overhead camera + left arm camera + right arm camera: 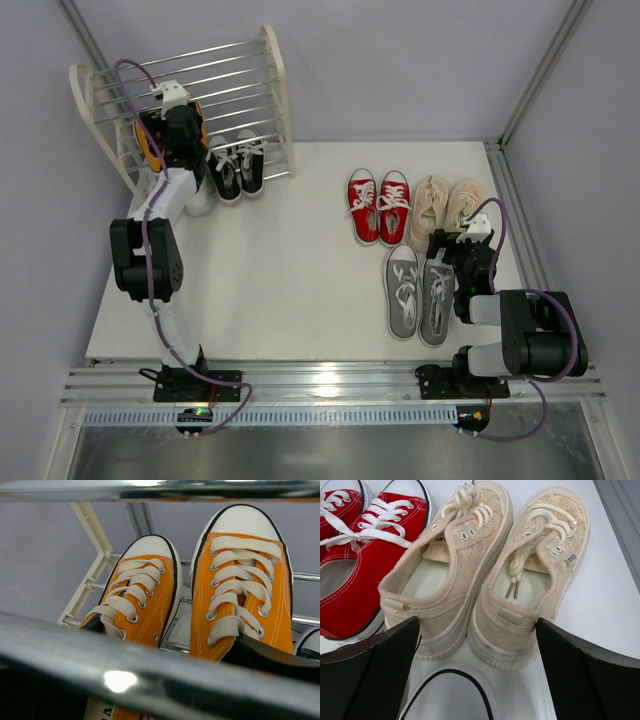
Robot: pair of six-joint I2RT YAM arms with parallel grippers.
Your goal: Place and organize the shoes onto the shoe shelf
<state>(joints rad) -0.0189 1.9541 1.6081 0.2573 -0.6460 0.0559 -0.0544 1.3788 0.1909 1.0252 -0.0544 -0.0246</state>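
At the far left, the left pincer [178, 128] reaches into the shelf [275, 75], where the orange pair [145, 600] sits toes-up on the rods. I cannot tell whether it grips them. The black pair [238, 165] sits low beside them. To the right, the red pair [378, 205], beige pair [485, 575] and grey pair [420, 290] lie on the tabletop [290, 270]. The right pincer [477, 630], spread wide, hovers over the beige heels. Orange seems to be getting shelved; next comes more work by the left pincer at the orange pair.

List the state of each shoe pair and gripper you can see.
Orange shoes, on the shelf rods
Black shoes, at the shelf's foot
Red shoes, on the table
Beige shoes, on the table
Grey shoes, on the table
Left gripper, at orange shoes, grip unclear
Right gripper, open
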